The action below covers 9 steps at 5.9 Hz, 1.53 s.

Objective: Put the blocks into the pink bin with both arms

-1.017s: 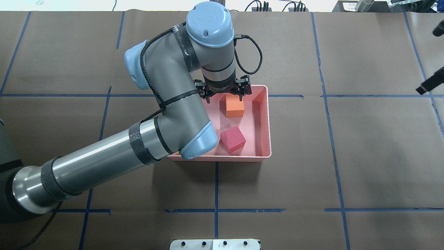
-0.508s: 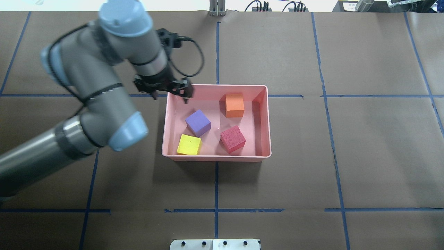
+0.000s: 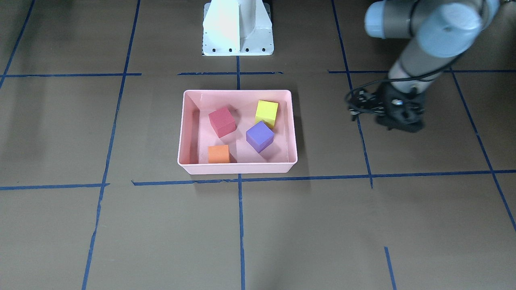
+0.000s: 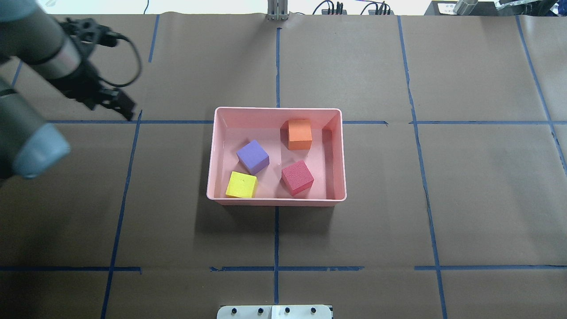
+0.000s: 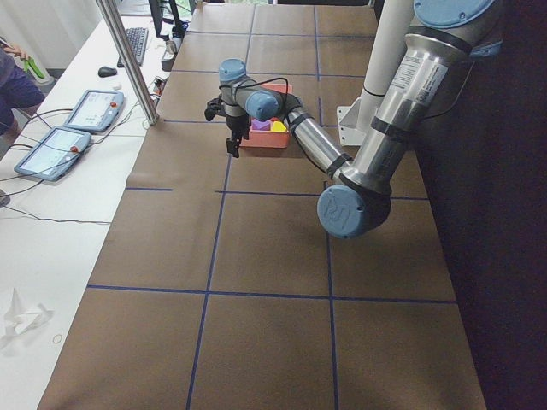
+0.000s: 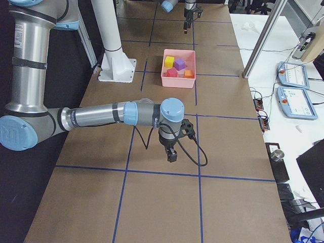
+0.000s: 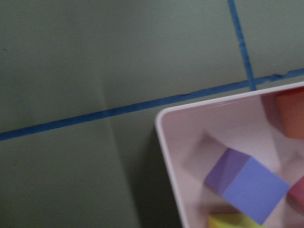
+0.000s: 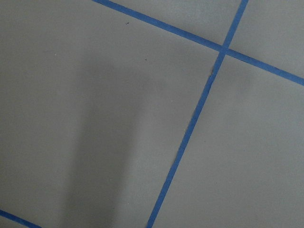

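I see the pink bin (image 4: 277, 109), a shallow pale-pink rectangular tray with a rolled rim, sitting flat with its long side across the robot's front. All four foam cubes rest on its floor. The orange block (image 4: 299, 134) sits square by the bin's far wall, right of its middle. The red block (image 4: 297, 177) lies turned at an angle in the near right part. The purple block (image 4: 253, 157), also turned, lies left of the middle, with the yellow block (image 4: 241, 184) just beside it in the near left corner.
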Each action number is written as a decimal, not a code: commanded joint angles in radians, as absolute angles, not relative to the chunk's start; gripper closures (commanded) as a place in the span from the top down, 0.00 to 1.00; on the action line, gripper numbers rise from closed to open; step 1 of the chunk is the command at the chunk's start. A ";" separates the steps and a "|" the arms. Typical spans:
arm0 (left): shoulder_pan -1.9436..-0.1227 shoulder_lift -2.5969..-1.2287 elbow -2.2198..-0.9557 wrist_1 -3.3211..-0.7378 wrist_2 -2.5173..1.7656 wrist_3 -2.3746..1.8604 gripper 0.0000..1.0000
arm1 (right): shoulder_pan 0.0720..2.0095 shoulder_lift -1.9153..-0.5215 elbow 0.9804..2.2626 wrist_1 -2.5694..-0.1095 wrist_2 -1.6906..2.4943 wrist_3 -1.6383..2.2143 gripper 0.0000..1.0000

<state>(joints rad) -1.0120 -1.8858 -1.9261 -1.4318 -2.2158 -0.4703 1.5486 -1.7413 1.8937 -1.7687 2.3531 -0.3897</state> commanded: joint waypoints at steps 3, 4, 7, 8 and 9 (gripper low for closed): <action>-1.465 -1.443 -1.918 -1.437 -2.302 0.097 1.00 | 1.551 -1.741 1.891 -1.769 2.359 -0.383 1.00; -1.568 -1.430 -1.852 -1.436 -2.324 0.173 1.00 | 1.551 -1.741 1.890 -1.769 2.359 -0.383 1.00; -1.586 -1.353 -1.851 -1.434 -2.327 0.167 1.00 | 1.551 -1.741 1.893 -1.769 2.361 -0.355 1.00; -1.585 -1.335 -1.850 -1.436 -2.307 0.169 1.00 | 1.551 -1.740 1.897 -1.769 2.361 -0.335 1.00; -1.585 -1.336 -1.853 -1.436 -2.309 0.170 1.00 | 1.551 -1.740 1.898 -1.769 2.361 -0.334 1.00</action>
<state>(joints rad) -1.5840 -1.3403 -1.8513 -1.4358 -2.3122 0.1693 1.5509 -1.7400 1.8962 -1.7687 2.3607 -0.3412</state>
